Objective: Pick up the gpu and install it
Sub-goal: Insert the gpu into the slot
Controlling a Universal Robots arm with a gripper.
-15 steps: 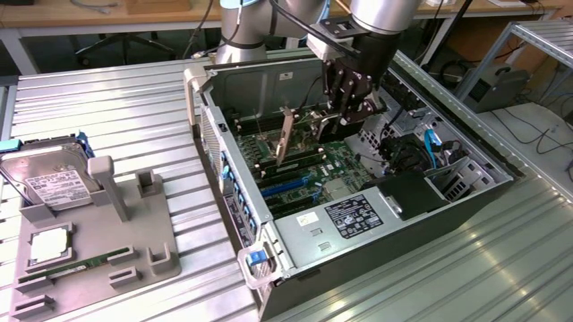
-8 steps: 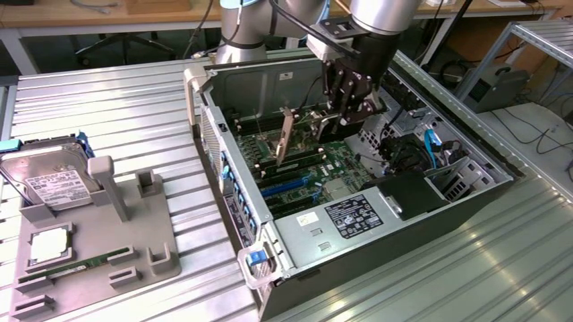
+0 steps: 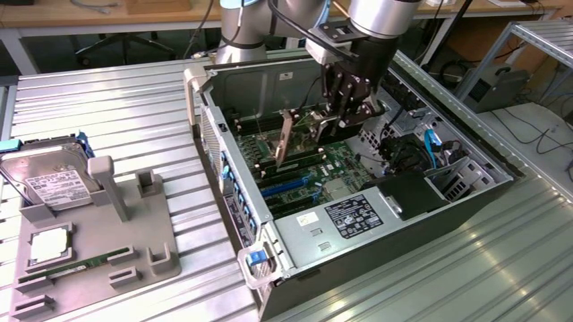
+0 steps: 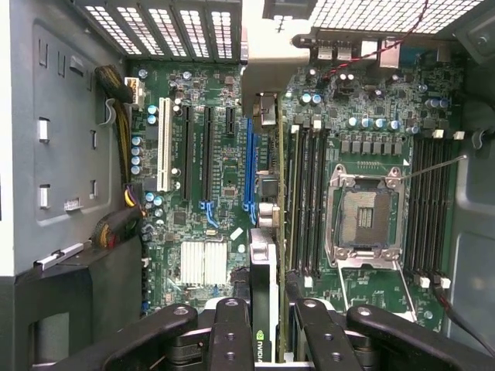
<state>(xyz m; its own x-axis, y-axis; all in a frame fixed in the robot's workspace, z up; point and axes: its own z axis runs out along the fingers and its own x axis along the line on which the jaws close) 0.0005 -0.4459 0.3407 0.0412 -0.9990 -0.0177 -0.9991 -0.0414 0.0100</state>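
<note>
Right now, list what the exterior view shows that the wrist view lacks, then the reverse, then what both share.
Exterior: the hard drive, the memory stick in its grey holder, and the arm. Wrist: the empty CPU socket and the white slot. Both: the hand shut on the gpu, held over the motherboard inside the open case.

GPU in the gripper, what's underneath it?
The motherboard, with a blue expansion slot beside the gpu. What lies directly below the card is covered by it.
</note>
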